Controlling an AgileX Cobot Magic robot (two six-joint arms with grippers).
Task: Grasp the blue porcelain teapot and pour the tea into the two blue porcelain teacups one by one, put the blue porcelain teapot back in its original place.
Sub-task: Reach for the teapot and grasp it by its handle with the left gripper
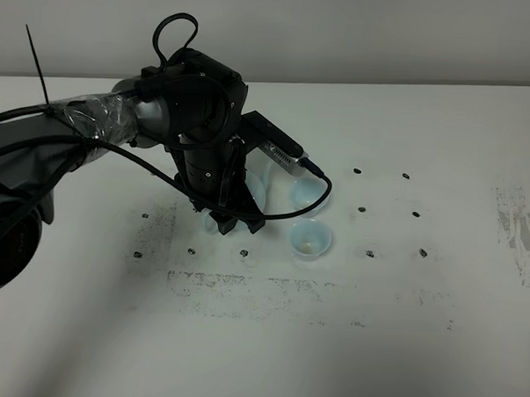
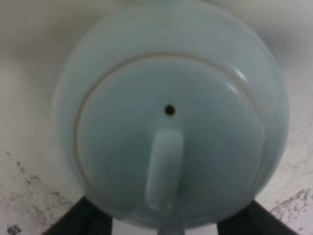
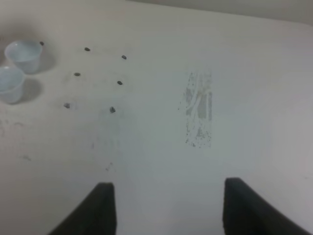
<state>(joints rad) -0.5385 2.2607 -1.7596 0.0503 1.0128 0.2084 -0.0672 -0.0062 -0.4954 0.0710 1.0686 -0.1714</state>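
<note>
The blue porcelain teapot (image 2: pixel 171 98) fills the left wrist view from above, its lid on, with a small vent hole and the loop handle (image 2: pixel 164 171) running toward the camera. My left gripper (image 2: pixel 166 218) is open, one dark finger on each side of the handle with gaps between. In the high view the left arm covers most of the teapot (image 1: pixel 258 188), with the gripper (image 1: pixel 238 219) low over it. The two blue porcelain teacups (image 1: pixel 311 193) (image 1: pixel 311 240) stand just to its right; the nearer one shows a faint brownish bottom. The tea is otherwise hidden. My right gripper (image 3: pixel 168 208) hangs open over bare table.
The white table (image 1: pixel 399 345) carries small dark dots (image 1: pixel 371 252) in a grid and scuffed grey patches (image 1: pixel 519 232). The left arm's black cable (image 1: pixel 273 215) loops beside the cups. In the right wrist view both cups (image 3: pixel 24 54) (image 3: pixel 10 83) sit far off.
</note>
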